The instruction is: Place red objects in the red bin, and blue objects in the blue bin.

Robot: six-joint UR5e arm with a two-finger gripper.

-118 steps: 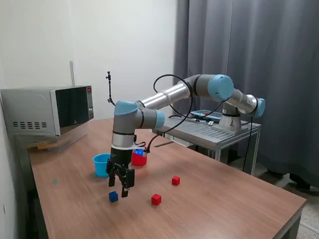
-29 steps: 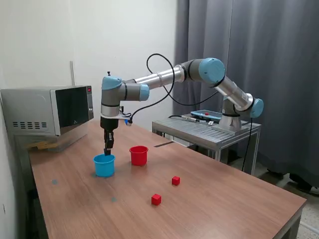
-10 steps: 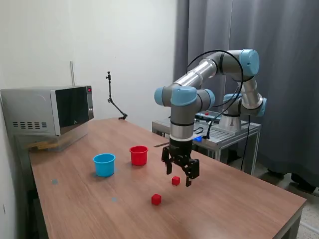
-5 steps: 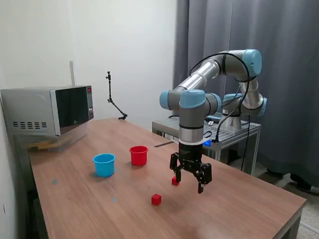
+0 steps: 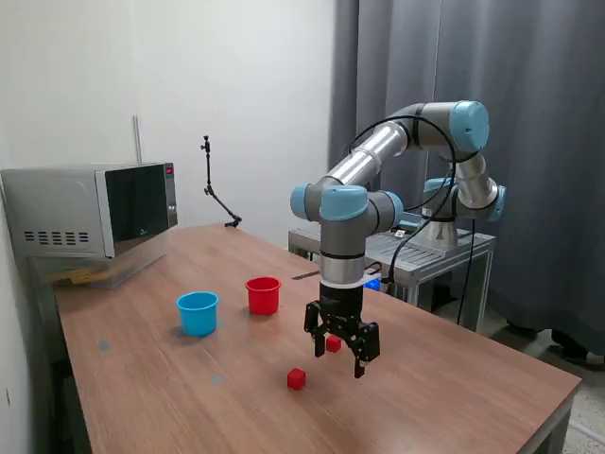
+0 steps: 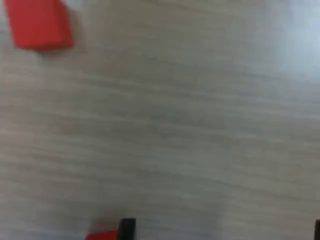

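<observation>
Exterior view shows the claw (image 5: 342, 342) hanging low over the counter (image 5: 454, 378) with its fingers spread apart and nothing between them, pointing straight down, which looks like a lining-up for a pick from above. One red cube (image 5: 333, 343) sits right at the claw, partly hidden behind the fingers, so it seems the likely target; whether it lies squarely between the fingers cannot be told from here. The other red cube (image 5: 297, 379) lies near the claw, a little toward the camera and toward the exterior view's left. The wrist view is blurred, but it shows a red cube (image 6: 37, 24) off to one corner and a sliver of red (image 6: 102, 235) beside a dark fingertip (image 6: 127, 228). The red cup (image 5: 263, 295) and the light blue cup (image 5: 198, 313) stand well apart from the claw toward the exterior view's left, the red one nearer. No blue cubes are visible on the counter. The microwave (image 5: 90, 210) sits far beyond the cups, and nothing blocks the way between claw and red cup.
</observation>
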